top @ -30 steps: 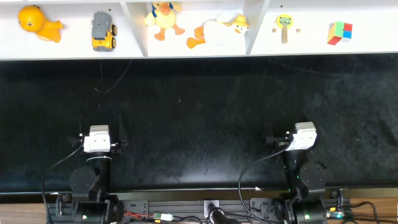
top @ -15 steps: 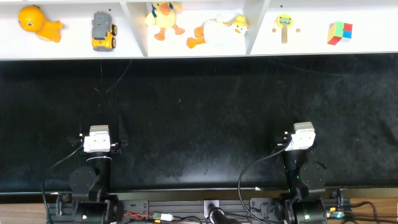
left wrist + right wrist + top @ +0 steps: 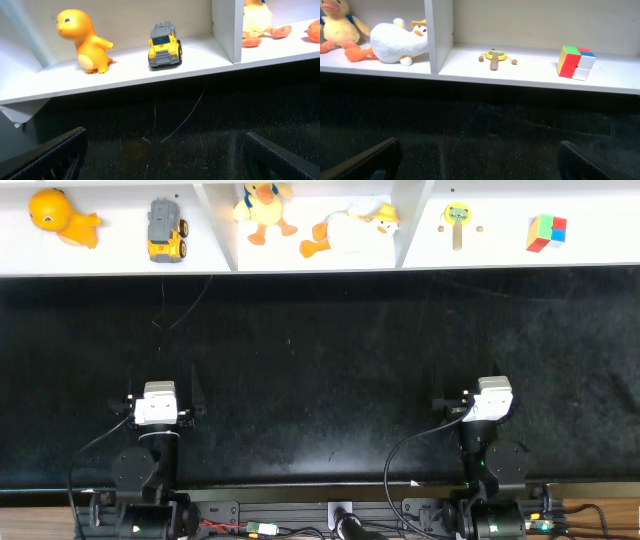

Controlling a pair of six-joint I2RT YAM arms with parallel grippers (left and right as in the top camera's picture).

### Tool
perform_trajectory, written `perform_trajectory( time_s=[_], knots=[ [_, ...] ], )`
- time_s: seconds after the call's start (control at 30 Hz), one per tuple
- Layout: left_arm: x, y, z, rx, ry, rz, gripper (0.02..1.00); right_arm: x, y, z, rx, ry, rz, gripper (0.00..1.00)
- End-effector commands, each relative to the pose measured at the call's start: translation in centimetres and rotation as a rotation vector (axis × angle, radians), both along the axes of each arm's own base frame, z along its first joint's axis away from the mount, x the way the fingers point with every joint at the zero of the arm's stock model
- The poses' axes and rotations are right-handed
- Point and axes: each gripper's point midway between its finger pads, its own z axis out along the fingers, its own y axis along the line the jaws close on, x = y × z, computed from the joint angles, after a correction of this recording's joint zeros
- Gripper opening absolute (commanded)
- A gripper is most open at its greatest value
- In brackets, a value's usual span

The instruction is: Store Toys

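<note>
Black matting covers the desk (image 3: 320, 360), with the white shelf (image 3: 300, 265) along its far edge. All six toys sit on that shelf, paired by bay: orange figure (image 3: 62, 218) and yellow truck (image 3: 166, 230) left, yellow duck (image 3: 264, 210) and white duck (image 3: 350, 230) middle, rattle (image 3: 457, 222) and colour cube (image 3: 546, 232) right. My left hand (image 3: 160, 402) and right hand (image 3: 482, 402) rest well short of the shelf, fingers spread, carrying nothing. I judge storing done.
</note>
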Motion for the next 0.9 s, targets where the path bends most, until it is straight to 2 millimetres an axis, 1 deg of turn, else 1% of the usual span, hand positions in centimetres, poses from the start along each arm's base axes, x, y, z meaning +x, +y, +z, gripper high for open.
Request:
perform_trajectory(
  time_s=[0.03, 0.13, 0.23, 0.4, 0.53, 0.63, 0.9],
  knots=[
    [-0.1, 0.1, 0.1, 0.018, -0.006, 0.005, 0.998, 0.0, -0.6, 0.4, 0.002, -0.013, -0.025, 0.996],
    [-0.1, 0.1, 0.1, 0.019, -0.006, 0.005, 0.998, 0.0, -1.4, 0.4, 0.001, -0.013, -0.057, 0.993],
    [-0.1, 0.1, 0.1, 0.018, -0.006, 0.005, 0.998, 0.0, -1.5, 0.4, 0.001, -0.013, -0.06, 0.993],
    [-0.1, 0.1, 0.1, 0.019, -0.006, 0.005, 0.998, 0.0, -1.0, 0.4, 0.001, -0.013, -0.039, 0.996],
    [-0.1, 0.1, 0.1, 0.019, -0.006, 0.005, 0.998, -0.1, 0.4, 0.4, 0.001, -0.013, 0.019, 0.996],
    [-0.1, 0.1, 0.1, 0.019, -0.006, 0.005, 0.998, -0.1, 1.1, 0.4, 0.002, -0.014, 0.046, 0.996],
    [-0.1, 0.1, 0.1, 0.019, -0.006, 0.005, 0.998, -0.2, 1.3, 0.4, 0.002, -0.013, 0.056, 0.996]
  ],
)
